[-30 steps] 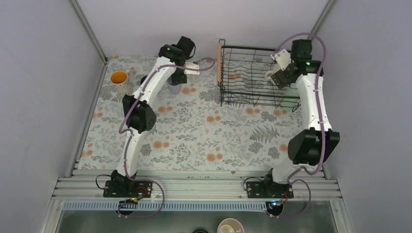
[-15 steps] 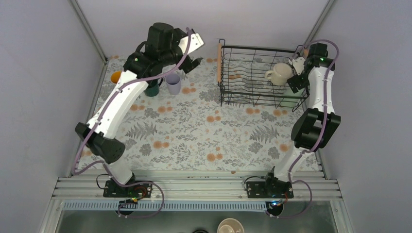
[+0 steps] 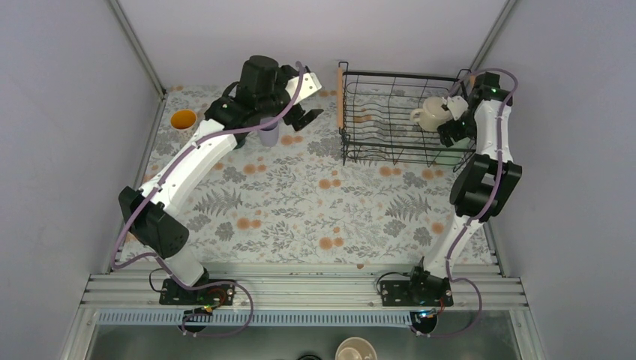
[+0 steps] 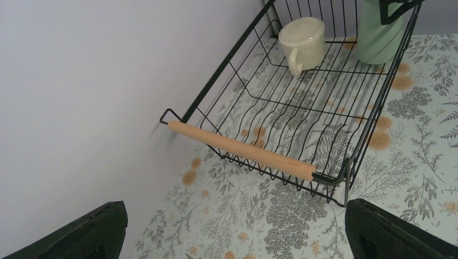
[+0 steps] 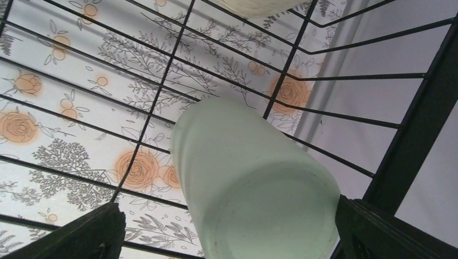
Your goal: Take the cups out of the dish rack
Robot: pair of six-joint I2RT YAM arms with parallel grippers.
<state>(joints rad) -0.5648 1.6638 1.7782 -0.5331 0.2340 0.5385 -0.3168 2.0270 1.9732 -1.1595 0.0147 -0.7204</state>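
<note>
Left end effector fingers spread wide and empty, hanging above the counter between the lavender tumbler and the dish rack. My guess is it is just waiting for now. Right end effector fingers also apart, poised around the mint green cup at the rack's right end, not clamped. Floral mug already stands on the counter.

A metal rail runs along the near edge of the floral tablecloth. A tan cup sits beyond that edge.
</note>
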